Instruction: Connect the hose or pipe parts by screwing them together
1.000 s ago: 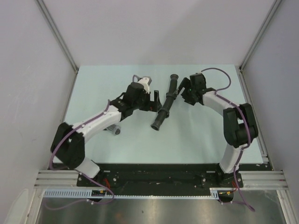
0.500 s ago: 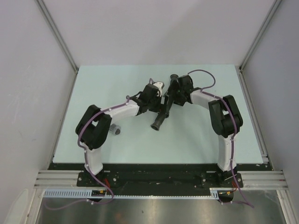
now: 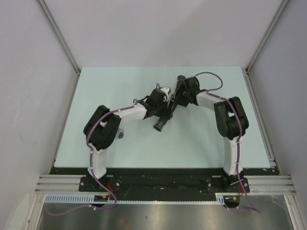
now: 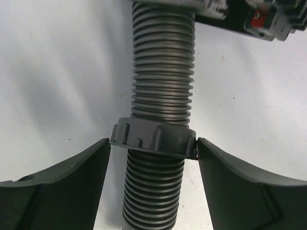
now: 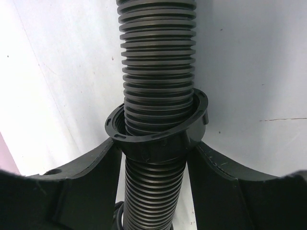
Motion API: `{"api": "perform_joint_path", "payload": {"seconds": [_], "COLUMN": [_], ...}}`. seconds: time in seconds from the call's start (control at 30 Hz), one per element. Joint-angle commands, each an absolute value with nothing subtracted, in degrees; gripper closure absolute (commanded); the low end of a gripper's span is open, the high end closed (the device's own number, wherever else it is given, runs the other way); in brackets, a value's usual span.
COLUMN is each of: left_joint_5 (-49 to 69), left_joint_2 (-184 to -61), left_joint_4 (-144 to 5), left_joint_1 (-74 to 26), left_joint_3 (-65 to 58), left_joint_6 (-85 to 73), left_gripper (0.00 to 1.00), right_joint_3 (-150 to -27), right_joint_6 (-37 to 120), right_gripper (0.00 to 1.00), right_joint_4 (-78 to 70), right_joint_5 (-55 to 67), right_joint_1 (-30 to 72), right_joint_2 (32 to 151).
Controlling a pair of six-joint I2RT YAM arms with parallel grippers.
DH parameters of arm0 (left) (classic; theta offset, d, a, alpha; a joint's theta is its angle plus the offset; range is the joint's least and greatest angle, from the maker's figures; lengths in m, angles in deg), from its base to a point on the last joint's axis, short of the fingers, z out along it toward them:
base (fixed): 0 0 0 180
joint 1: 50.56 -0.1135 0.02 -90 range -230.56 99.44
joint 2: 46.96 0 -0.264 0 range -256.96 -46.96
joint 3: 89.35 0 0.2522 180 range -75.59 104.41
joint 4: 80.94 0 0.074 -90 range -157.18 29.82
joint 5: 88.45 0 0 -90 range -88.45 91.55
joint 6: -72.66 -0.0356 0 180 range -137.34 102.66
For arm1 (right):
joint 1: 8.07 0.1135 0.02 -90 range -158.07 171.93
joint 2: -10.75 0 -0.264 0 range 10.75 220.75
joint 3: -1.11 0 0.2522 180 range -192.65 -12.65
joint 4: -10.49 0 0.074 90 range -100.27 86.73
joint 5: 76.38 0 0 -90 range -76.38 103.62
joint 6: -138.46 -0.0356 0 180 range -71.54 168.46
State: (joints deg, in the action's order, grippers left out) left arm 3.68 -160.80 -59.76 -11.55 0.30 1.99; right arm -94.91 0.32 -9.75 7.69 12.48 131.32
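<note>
Hose (image 4: 163,72) lies mid table (image 3: 201,139), grey fitting (image 3: 120,134) well apart from it. Right pincer (image 5: 154,146) clamps the hose's collar (image 5: 158,135); left pincer (image 4: 153,143) pinches a collar too. I'd square both grips before twisting.

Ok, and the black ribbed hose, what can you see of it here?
The black ribbed hose looks like flexible matt plastic, corrugated along its length, with flared ends. It lies diagonally over the middle of the table, one open end facing the arms. The left gripper brackets a ridged collar at its sides; the right gripper is clamped on a cup-shaped collar. Whether the hose rests on the table cannot be told.
</note>
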Motion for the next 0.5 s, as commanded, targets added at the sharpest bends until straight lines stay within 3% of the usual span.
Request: {"api": "perform_joint_path", "payload": {"seconds": [0.0, 0.13, 0.47], "left_joint_5": [4.0, 5.2, 4.6], "left_joint_2": [-157.6, -153.8, -145.8], "left_joint_4": [-61.5, -61.5, -61.8], "left_joint_1": [-11.0, -10.9, -10.6], "left_joint_3": [-1.8, -4.1, -13.3], "left_joint_6": [2.0, 2.3, 3.8], "left_gripper": [0.26, 0.32, 0.31], "right_joint_3": [-96.7, -96.5, -91.9], "right_joint_6": [-0.8, -0.2, 1.9], "right_gripper": [0.46, 0.48, 0.49], "right_joint_4": [-12.1, -14.3, -19.9], "right_joint_5": [10.3, 11.9, 16.9], "right_joint_1": [10.7, 10.1, 7.0], "right_joint_2": [130.8, 129.1, 123.1]}}
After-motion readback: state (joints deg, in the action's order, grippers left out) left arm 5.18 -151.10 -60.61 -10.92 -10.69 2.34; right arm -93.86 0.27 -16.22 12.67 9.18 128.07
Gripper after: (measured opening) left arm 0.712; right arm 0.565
